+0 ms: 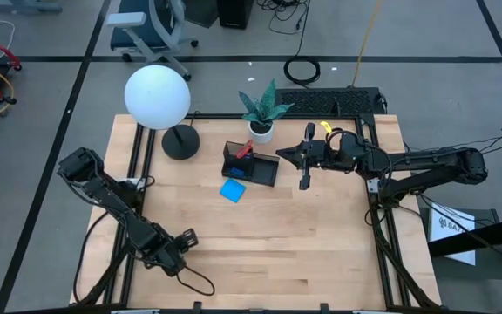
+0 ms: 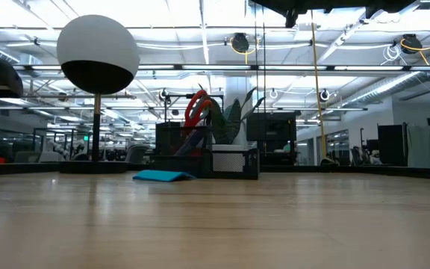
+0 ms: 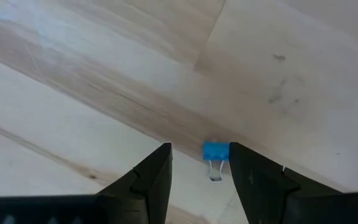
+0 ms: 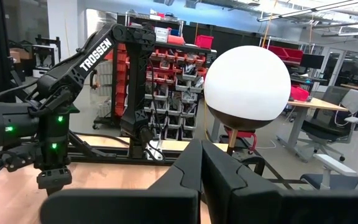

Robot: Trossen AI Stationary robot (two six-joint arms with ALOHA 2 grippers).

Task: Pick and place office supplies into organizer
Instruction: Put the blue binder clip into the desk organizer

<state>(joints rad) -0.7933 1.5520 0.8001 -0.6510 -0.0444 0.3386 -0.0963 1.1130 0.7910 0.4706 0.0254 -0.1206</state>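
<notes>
Your left gripper (image 1: 184, 247) sits low at the lower left of the high view, down over the bare wood. In the left wrist view its two dark fingers (image 3: 154, 180) stand apart, a moderate gap between them, and a tiny blue binder clip (image 3: 215, 152) lies on the table (image 1: 321, 235) in that gap, close to one finger. You cannot tell whether it touches that finger. From overhead the clip is hidden under the gripper.

Your right gripper (image 1: 284, 156) is held up at centre right of the high view, just beside the right end of the black organizer (image 1: 263, 171). In the right wrist view its fingers (image 4: 191, 168) are pressed together with nothing visible between them. A dark pen-like shape (image 1: 305, 175) shows just below that arm in the high view; it belongs to the arm.

The red-handled scissors (image 2: 195, 109) stand handles-up in the organizer's taller compartment, left of centre in the low view, with the blades hidden inside. The blue note pad (image 1: 232, 190) lies flat on the table just below the organizer in the high view, apart from it. What else lies in the low tray is too dark to make out.

Behind the organizer stands a white plant pot (image 1: 261, 131), and to its left the lamp (image 1: 158, 97), whose globe hides part of its base.
</notes>
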